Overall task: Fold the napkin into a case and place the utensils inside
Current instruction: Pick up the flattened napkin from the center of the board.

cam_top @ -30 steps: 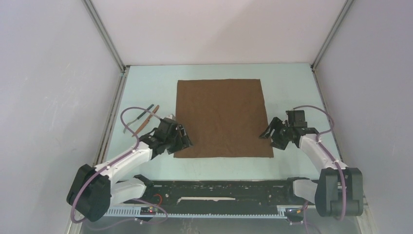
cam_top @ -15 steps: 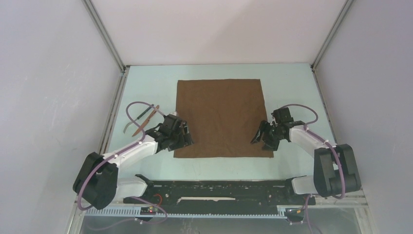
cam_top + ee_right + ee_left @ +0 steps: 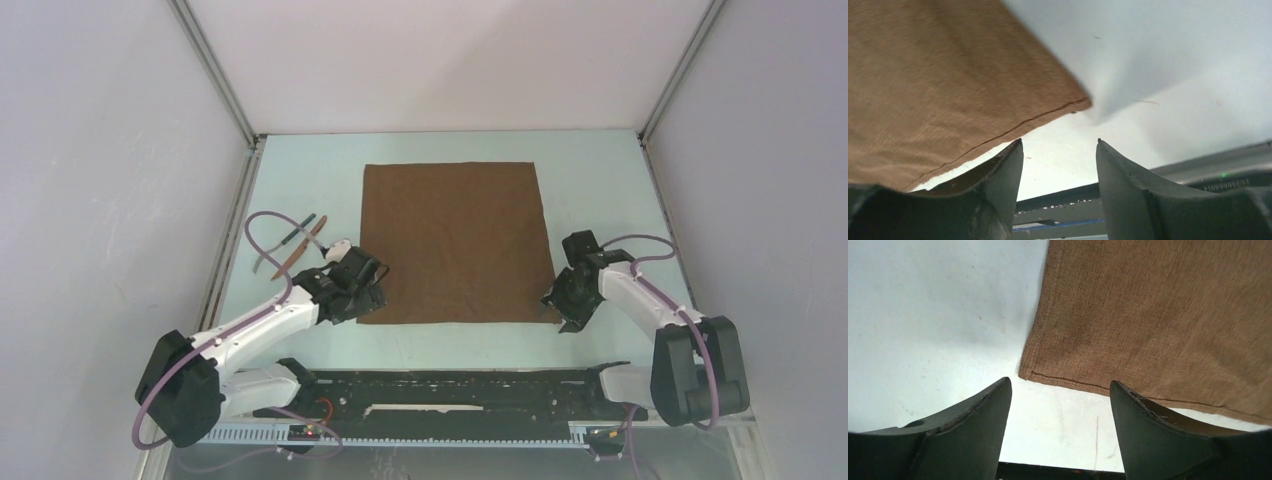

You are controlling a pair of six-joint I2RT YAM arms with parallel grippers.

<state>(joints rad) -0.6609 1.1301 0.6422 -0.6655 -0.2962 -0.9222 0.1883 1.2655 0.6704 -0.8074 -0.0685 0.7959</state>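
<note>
The brown napkin (image 3: 455,240) lay flat and unfolded in the middle of the pale surface (image 3: 600,180). The left hand (image 3: 1058,384) sat low at its near left corner, fingers spread apart and the corner just ahead of the gap. The right hand (image 3: 1059,142) was at the near right corner, its fingers likewise apart and holding nothing. The utensils (image 3: 297,243) lay together on the surface left of the napkin, clear of it.

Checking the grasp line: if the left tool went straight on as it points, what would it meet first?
Likely the near-left corner of the napkin, lying just ahead of the open left tool; depth is unclear.
</note>
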